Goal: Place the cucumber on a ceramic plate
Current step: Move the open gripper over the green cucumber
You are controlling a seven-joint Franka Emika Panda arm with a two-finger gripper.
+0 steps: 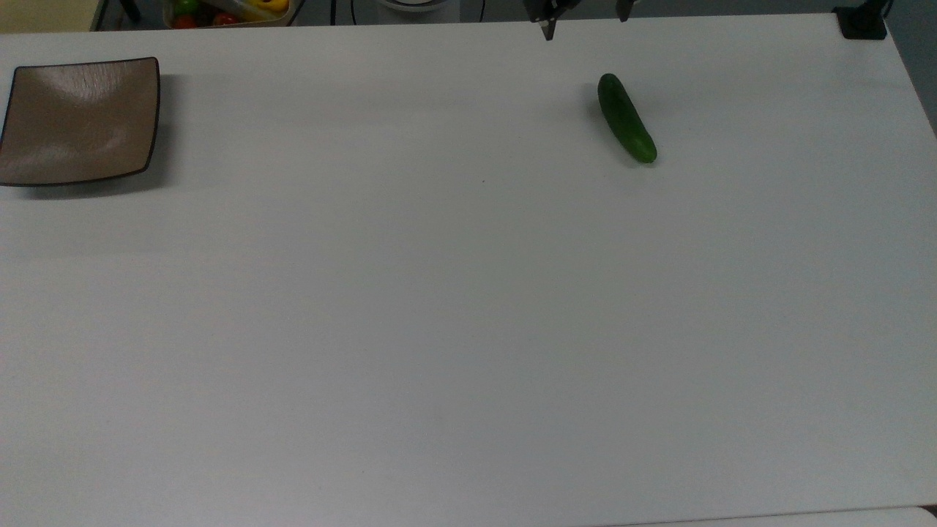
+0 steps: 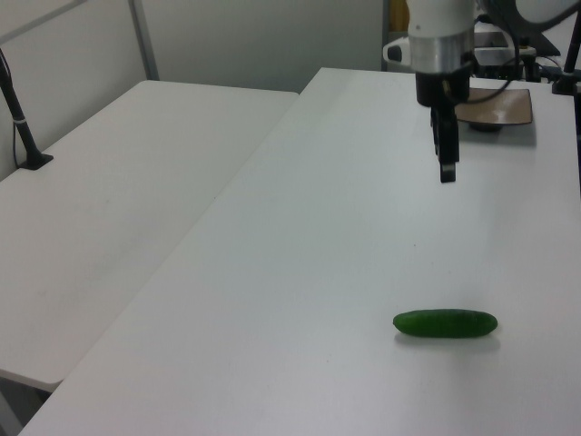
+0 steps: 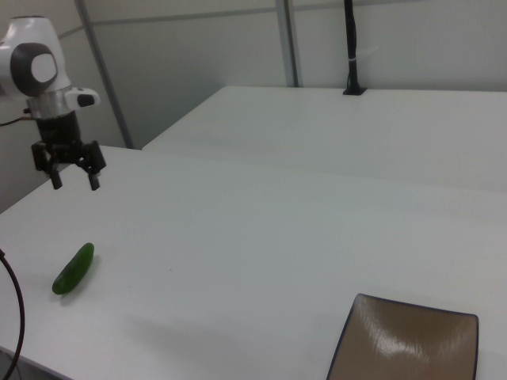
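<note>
The cucumber (image 1: 626, 118) lies flat on the white table (image 1: 468, 307), up at about one o'clock in the top view, while the ceramic plate (image 1: 79, 121) sits well apart at ten o'clock, its left edge cut off by the frame. The gripper (image 3: 75, 181) hangs above the table with jaws spread wide and nothing between them. In the top view just its fingertips (image 1: 548, 29) poke in at twelve o'clock.
</note>
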